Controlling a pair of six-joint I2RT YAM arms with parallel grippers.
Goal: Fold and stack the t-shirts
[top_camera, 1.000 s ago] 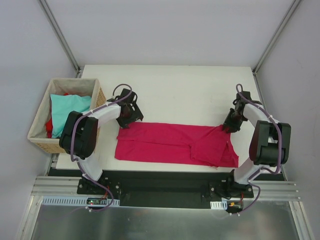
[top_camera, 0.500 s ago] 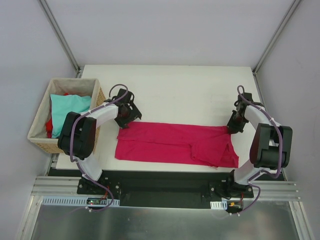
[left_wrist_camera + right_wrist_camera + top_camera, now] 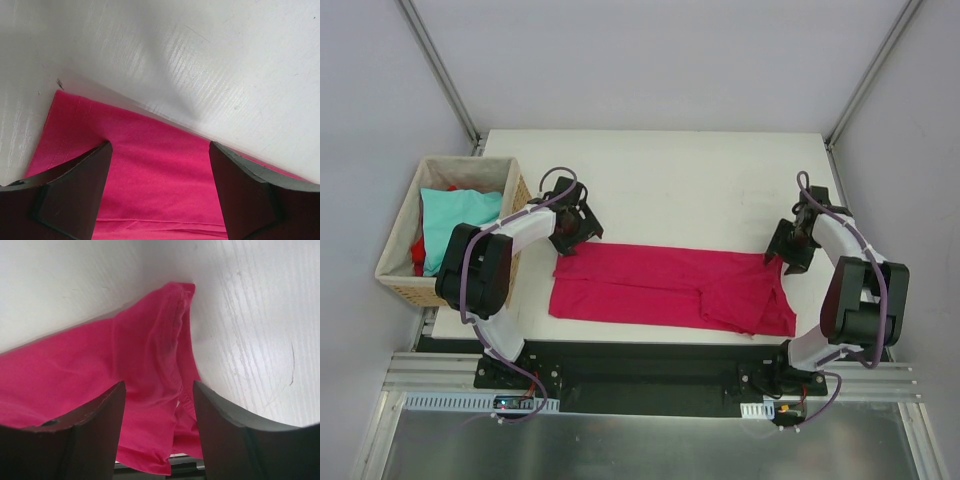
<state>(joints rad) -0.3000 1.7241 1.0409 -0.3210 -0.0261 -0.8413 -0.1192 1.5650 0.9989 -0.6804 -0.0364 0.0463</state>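
Crimson-magenta t-shirt (image 3: 670,288) lies spread flat as a long, low band across the near half of the white desk (image 3: 680,180). Its right end is bunched into a few overlapping folds, its left end smooth and square-cornered. The cloth is soft and matte. In the right wrist view a stitched hem runs along a puckered edge, and the desk beside it shows fine grain-like streaks and faint scratches.

Left of this shirt, off the desk's edge, stands a woven wicker basket (image 3: 400,275) with a pale lining. In it a light teal t-shirt (image 3: 455,220) lies crumpled on top of a red t-shirt (image 3: 417,252), of which only a strip shows.

The left gripper (image 3: 575,228) sits at the crimson shirt's far left corner, released, its dark blunt fingers (image 3: 75,190) spread wide over the cloth with nothing between them but the flat fabric. The right gripper (image 3: 788,248) sits at the shirt's far right corner. Its fingers (image 3: 95,425) also stand apart, straddling the hemmed edge without pinching it.

Both arms curve in around the shirt's two ends.
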